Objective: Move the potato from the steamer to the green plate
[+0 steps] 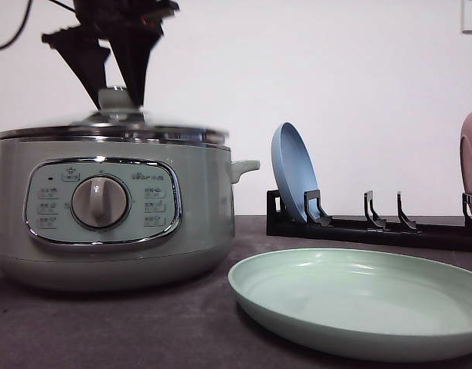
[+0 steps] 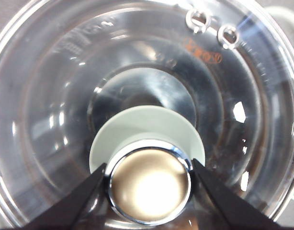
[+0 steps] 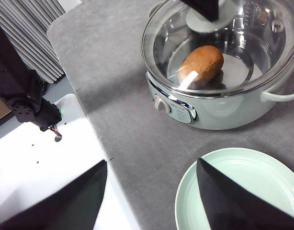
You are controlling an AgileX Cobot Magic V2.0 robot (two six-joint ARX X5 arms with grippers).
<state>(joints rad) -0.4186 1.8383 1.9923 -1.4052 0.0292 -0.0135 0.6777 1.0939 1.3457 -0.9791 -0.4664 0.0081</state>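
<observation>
Gripping the lid knob (image 2: 149, 184), left jaws clench (potato (image 3: 200, 64) beneath glass); right jaws released.

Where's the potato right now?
In the right wrist view the potato lies inside the steamer, under its glass lid, whose knob sits between the left gripper fingers. The green plate beside the steamer holds nothing.

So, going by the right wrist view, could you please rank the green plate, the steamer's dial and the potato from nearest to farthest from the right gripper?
1. Green plate: directly under the right gripper.
2. Dial: on the steamer's front wall.
3. Potato: inside, beneath the glass lid.
</observation>
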